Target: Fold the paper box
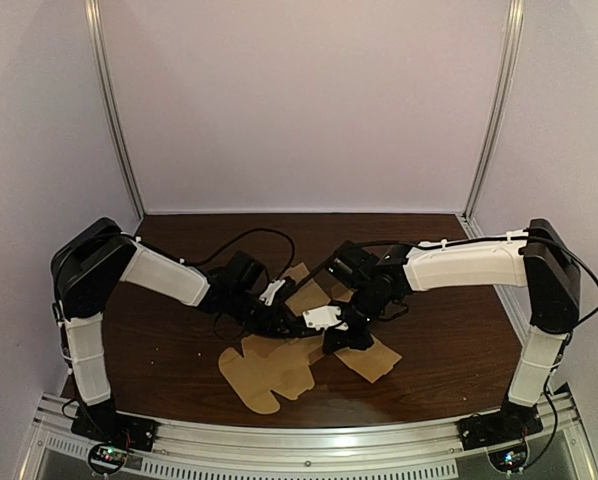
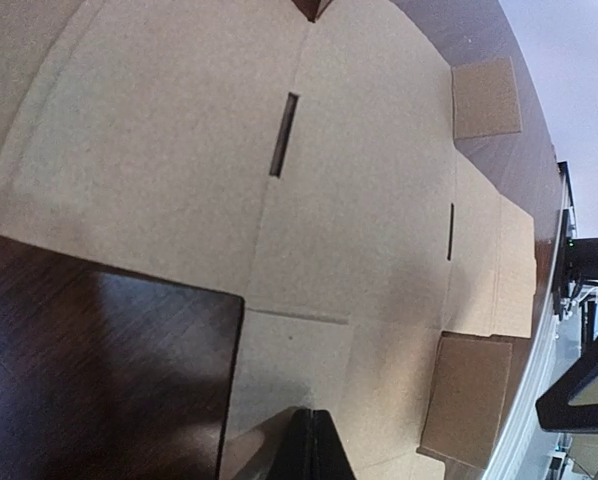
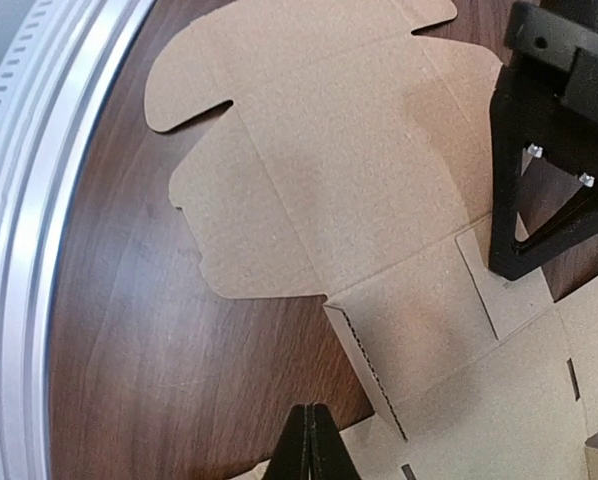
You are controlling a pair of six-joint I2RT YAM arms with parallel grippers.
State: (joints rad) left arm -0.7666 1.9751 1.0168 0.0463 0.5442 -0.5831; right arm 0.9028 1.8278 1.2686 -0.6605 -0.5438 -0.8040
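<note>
Dark table; left tool, right tool closed, over flat paper box

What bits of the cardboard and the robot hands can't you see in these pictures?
Top view: the middle of the cardboard hides under the left gripper and right gripper; their jaws are too small to read.
Left wrist view: the bottom edge cuts off its fingers, so any pinch is unclear.
Right wrist view: same for its fingers.

light: dim, even | shadows: soft on paper box | glare: table sheen | wrist views: edge-warped
</note>
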